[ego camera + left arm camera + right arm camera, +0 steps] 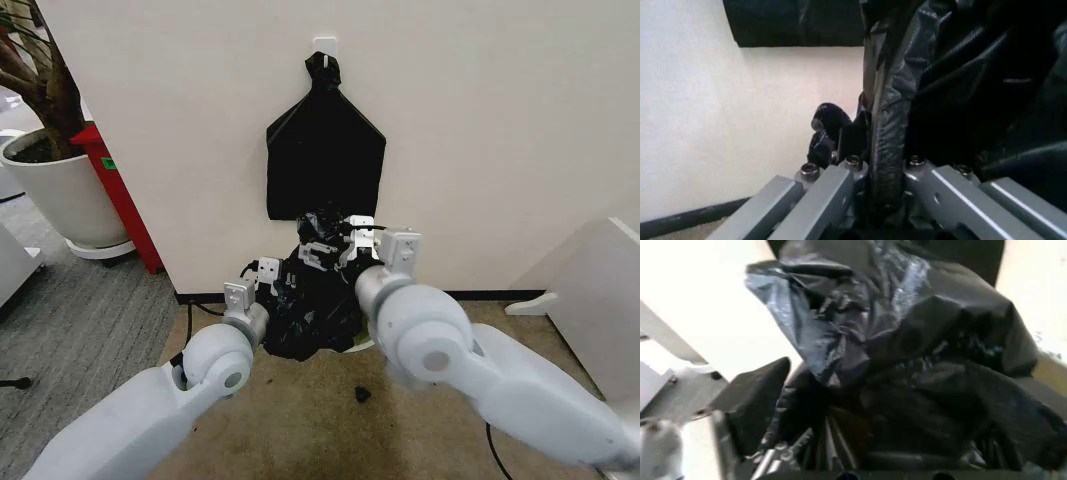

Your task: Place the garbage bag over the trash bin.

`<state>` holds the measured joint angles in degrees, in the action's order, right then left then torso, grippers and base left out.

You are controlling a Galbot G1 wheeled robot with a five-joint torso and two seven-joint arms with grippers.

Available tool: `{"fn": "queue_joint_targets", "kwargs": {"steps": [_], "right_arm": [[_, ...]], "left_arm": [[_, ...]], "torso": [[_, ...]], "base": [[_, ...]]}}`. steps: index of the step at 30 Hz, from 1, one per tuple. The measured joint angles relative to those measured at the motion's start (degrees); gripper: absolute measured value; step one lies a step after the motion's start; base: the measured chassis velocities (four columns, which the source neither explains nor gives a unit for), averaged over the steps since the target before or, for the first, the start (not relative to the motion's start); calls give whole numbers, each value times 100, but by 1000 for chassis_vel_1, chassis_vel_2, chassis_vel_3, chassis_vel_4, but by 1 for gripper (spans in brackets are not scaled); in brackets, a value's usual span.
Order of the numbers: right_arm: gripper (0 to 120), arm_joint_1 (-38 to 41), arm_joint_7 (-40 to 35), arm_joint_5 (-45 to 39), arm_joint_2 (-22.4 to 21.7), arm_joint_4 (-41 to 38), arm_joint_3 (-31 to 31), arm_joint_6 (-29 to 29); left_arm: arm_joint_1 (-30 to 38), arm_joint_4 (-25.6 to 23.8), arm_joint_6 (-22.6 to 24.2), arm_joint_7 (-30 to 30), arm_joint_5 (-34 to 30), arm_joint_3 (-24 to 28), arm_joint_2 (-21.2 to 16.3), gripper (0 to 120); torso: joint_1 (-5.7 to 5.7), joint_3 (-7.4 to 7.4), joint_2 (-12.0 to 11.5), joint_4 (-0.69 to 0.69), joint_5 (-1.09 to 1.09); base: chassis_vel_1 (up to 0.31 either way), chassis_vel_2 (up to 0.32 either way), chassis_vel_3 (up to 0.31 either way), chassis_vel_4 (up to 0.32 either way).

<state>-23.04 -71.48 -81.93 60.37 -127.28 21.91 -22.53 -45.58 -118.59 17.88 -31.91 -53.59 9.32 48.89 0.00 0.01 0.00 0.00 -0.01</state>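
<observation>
The garbage bag (315, 300) is gripped by the fingers of the left gripper (262, 280), bunched against the wall (480, 120).

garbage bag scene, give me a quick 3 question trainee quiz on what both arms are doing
1. True or false: the garbage bag lies flat on the floor, apart from both grippers.
2. Multiple choice: what hangs on the wall above the bag? A) a flat black bundle with a knotted top B) a red towel C) a white bucket
3. Fill in: in the left wrist view, a fold of bag plastic runs down between the left gripper's ____.

Key
1. False: the left gripper and the right gripper are both at the bunched bag, with only the left holding it up by the wall.
2. A
3. fingers
</observation>
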Motion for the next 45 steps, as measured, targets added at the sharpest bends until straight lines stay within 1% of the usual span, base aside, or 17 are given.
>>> {"fn": "queue_joint_targets", "kwargs": {"steps": [2,3,8,10,11,14,16,17,18,20,21,23,25,26,39,42,45], "right_arm": [[86,11,-70,-10,12,24,21,2],[86,11,-70,-10,12,24,21,2],[60,41,-172,-27,-30,82,65,-3],[53,60,-188,-23,-73,87,66,-7],[53,60,-188,-23,-73,87,66,-7],[38,75,-212,-23,-163,78,67,-6],[31,74,-214,-24,-230,30,66,2],[31,74,-214,-24,-230,30,66,2],[25,61,-214,-38,-286,-33,64,5],[20,22,-214,-71,-375,-130,59,9],[14,-19,-205,-93,-446,-202,47,9],[6,-112,-177,-119,-554,-286,-7,9],[4,-134,-171,-120,-572,-298,-20,8],[0,-206,-134,-126,-657,-347,-62,5],[0,-381,-54,-430,-1253,-609,-621,-46],[0,-401,224,-453,-1347,-768,-704,-38],[0,-405,513,-429,-1317,-844,-698,12]], "left_arm": [[11,5,0,3,1,0,1,1],[11,5,0,3,1,0,1,1],[8,19,-10,22,43,-26,19,1],[5,19,-14,32,70,-31,24,1],[5,19,-14,32,70,-31,24,1],[-6,25,-25,70,116,-44,24,1],[-14,29,-26,74,122,-49,25,1],[-14,29,-26,74,122,-49,25,1],[-19,35,-26,74,126,-50,30,1],[-21,52,-27,72,127,-51,48,1],[-21,71,-27,69,132,-51,64,1],[-21,108,-27,59,136,-49,99,1],[-21,115,-27,55,136,-47,107,1],[-21,133,-27,49,138,-38,127,1],[22,269,-26,56,222,-1,200,1],[6,273,-27,59,292,11,227,1],[13,293,-36,74,354,37,237,1]], "torso": [[0,0,0,0,0],[0,0,0,0,0],[0,-1,0,0,0],[0,-1,0,0,0],[0,-1,0,0,0],[0,0,0,-1,1],[0,0,0,0,1],[0,0,0,0,1],[0,-1,0,0,1],[0,-1,0,0,1],[0,-1,0,0,1],[0,-1,0,-1,1],[0,-1,0,-1,1],[0,-1,0,-1,2],[0,-1,0,0,2],[0,-1,0,-1,2],[0,-1,0,-1,2]], "base": [[0,0,0,0],[0,0,0,0],[0,0,0,0],[0,0,0,0],[0,0,0,0],[0,0,0,0],[0,0,0,0],[0,0,0,0],[0,0,0,0],[0,0,0,0],[0,0,0,0],[0,0,0,0],[0,0,0,0],[0,0,0,0],[0,0,0,0],[0,0,0,0],[0,0,0,0]]}}
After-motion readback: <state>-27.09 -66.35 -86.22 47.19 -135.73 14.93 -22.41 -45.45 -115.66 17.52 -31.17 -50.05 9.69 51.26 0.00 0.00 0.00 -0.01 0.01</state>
